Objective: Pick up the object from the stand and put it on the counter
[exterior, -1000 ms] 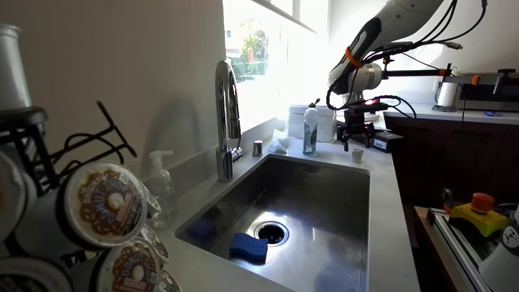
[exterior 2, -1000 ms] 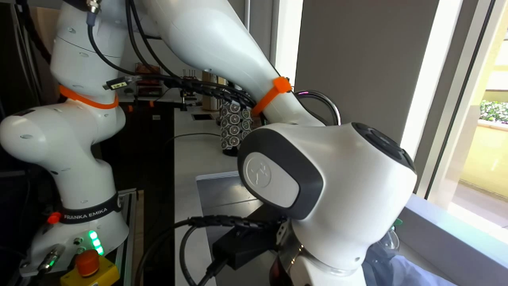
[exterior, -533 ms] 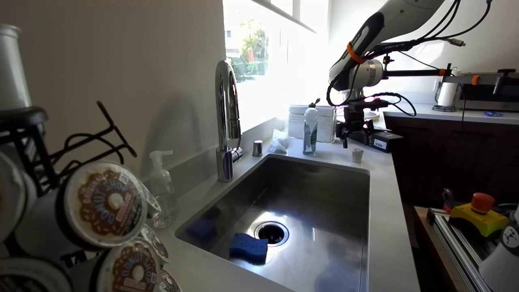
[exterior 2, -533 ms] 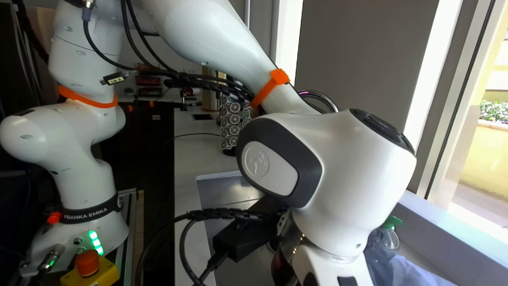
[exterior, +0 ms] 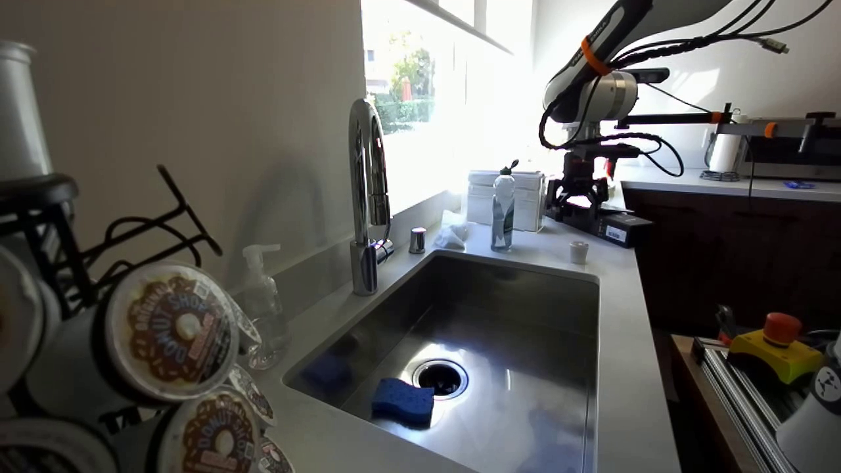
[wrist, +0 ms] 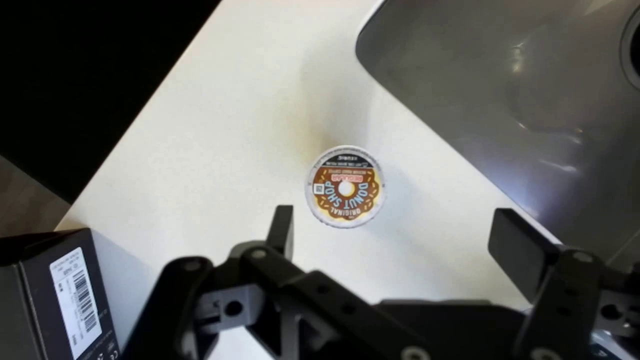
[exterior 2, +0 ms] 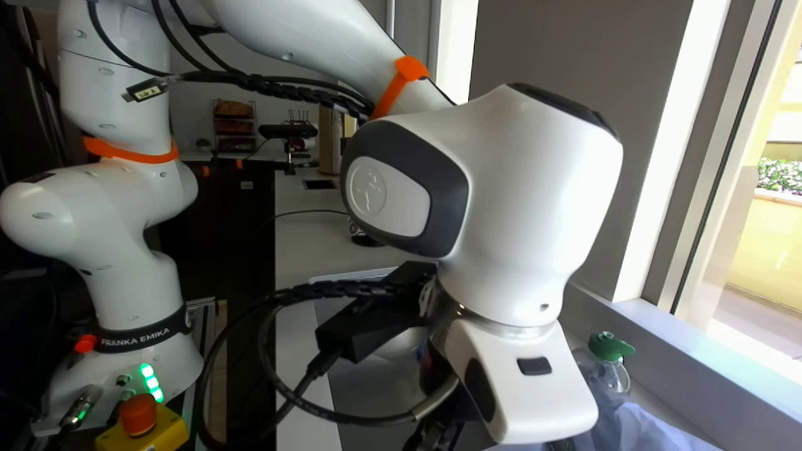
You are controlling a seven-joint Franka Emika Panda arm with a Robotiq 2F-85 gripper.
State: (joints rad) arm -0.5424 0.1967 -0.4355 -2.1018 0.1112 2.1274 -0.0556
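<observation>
Lower down, the coffee pod stands apart from the tool.

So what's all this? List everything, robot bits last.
Sink: one, silver, in whitish counter
Tap: one, chrome, beside sink
Sponge: one, blue, in sink
Loose coffee pod: one, white, brown lid, on counter
Pod stand: one, black, on counter
Other pods: several, brown lids, on stand
Squeeze bottle: one, clear, green cap, on counter
Pump bottle: one, clear, on counter
Box: one, black, on counter
Button: one, red and yellow, beside counter
Window: at least one, bright, above counter
Gripper: one, black, open above counter
Robot arm: one, white, over counter
</observation>
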